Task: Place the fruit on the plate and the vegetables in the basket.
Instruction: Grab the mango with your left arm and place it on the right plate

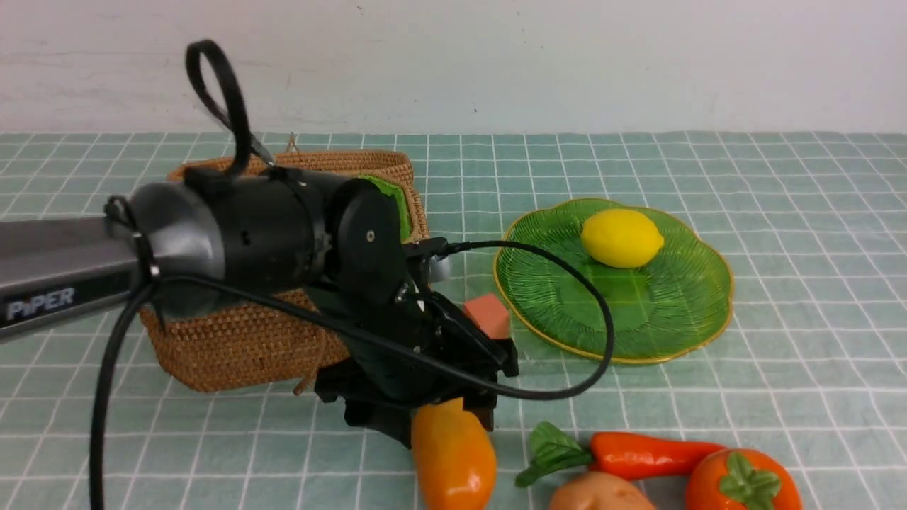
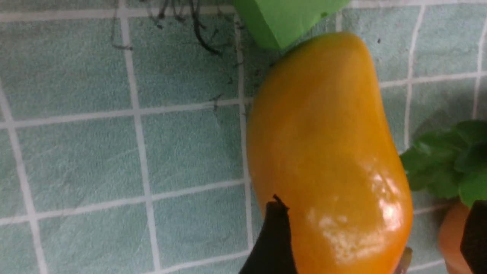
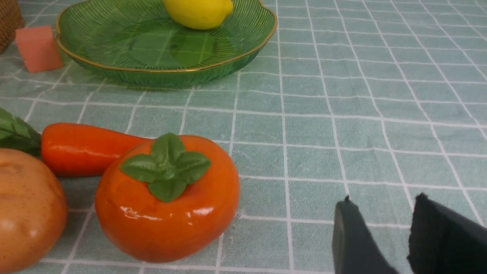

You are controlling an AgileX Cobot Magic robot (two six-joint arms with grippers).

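Lying near the table's (image 1: 779, 397) near edge, the mango (image 1: 453, 457) points front to back between the left gripper's (image 2: 374, 239) wide-spread jaws. A green cube (image 2: 285, 19) sits just beside one end, with the carrot (image 1: 638, 453) to its right. The right gripper's (image 3: 395, 243) jaws are apart and empty.

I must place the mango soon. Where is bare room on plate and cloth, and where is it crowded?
Free: middle of the ribbed green glass plate, nearer than the yellow lemon, and the checked cloth right of it. Crowded: the near edge, with orange-yellow mango, orange carrot, brown potato and round persimmon.
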